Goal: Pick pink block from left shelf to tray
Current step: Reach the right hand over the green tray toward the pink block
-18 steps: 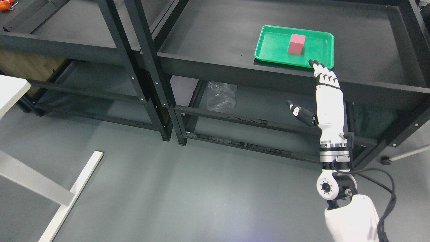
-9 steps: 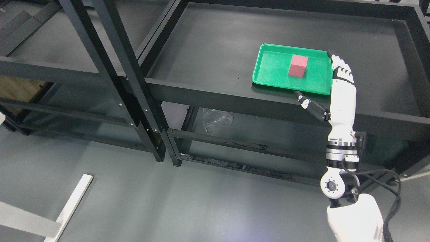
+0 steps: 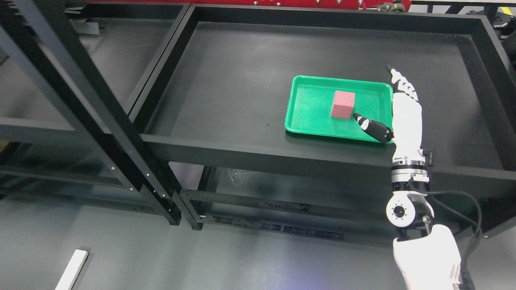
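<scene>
**Pink block in green tray, right hand flat beside it**

At 7 o'clock, near the bottom edge: a white strip (image 3: 71, 264), flat and pale, cut off by the frame, lying on grey floor (image 3: 121, 249).

Across the left third: black metal posts (image 3: 86, 104) running diagonally, matte, with small rivets low down. Behind them, the left shelf (image 3: 80, 72), dark and partly screened by the posts; contents hard to make out.

Lower centre, under the big shelf: something crumpled and clear (image 3: 238, 175), mostly hidden in shadow, not identifiable.

Centre to right: the right shelf (image 3: 242, 80), a wide black sheet-metal deck with a raised lip all round, dull and slightly dusty. Along the top edge, a red band (image 3: 282, 3), cropped.

At about 2 o'clock from centre: a green tray (image 3: 306, 117), rectangular plastic with rounded corners and a low rim, fine-grained floor. Inside, just right of the tray's middle, the pink block (image 3: 343, 104), a matte cube standing flat, free of any grasp.

At 3 o'clock: the right hand (image 3: 405, 117), white shell with black joints, fingers (image 3: 399, 82) straight and together along the tray's right rim, thumb (image 3: 373, 127) splayed leftward over the tray's near right corner, its tip just short of the block. Nothing held. Wrist silver-ringed; black cable (image 3: 471, 225) looping beside the forearm, cut off at 5 o'clock.
</scene>
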### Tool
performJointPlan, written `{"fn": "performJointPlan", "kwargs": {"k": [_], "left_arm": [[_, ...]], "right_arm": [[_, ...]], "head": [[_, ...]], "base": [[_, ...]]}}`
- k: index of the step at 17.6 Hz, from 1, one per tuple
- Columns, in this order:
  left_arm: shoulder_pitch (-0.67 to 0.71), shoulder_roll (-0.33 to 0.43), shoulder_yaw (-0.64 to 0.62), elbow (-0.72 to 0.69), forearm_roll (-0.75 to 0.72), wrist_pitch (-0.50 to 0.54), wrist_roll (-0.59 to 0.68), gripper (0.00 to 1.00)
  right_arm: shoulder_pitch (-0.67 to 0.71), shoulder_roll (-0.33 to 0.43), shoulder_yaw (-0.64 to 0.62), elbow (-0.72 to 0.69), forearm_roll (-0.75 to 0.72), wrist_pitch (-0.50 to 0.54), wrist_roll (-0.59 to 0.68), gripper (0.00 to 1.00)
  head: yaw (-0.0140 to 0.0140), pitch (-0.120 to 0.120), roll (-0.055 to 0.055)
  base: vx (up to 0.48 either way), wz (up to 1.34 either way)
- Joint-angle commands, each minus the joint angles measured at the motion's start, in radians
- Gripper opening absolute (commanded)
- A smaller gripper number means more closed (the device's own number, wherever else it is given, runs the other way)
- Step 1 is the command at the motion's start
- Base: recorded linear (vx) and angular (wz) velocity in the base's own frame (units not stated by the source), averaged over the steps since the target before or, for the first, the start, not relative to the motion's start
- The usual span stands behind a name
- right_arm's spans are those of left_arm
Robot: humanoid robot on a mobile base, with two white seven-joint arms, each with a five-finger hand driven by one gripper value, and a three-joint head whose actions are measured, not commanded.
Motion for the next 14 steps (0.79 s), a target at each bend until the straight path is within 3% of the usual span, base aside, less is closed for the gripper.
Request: {"fn": "performJointPlan", "kwargs": {"k": [1, 8, 14], "left_arm": [[0.02, 0.017, 0.0, -0.017, 0.0, 0.001, 0.0, 1.0], [0.02, 0.017, 0.0, -0.017, 0.0, 0.001, 0.0, 1.0], [0.02, 0.017, 0.0, -0.017, 0.0, 0.001, 0.0, 1.0]], "right_arm": [[-0.019, -0.017, 0.011, 0.043, -0.001, 0.019, 0.048, 0.98], [-0.022, -0.017, 0.03, 0.086, -0.023, 0.05, 0.132, 0.98], [-0.022, -0.017, 0.056, 0.107, -0.023, 0.087, 0.287, 0.98]], "head": [[0.0, 0.0, 0.0], [0.0, 0.0, 0.0], [0.0, 0.0, 0.0]], "base": [[0.218, -0.11], [0.185, -0.03], [0.125, 0.0]]}}
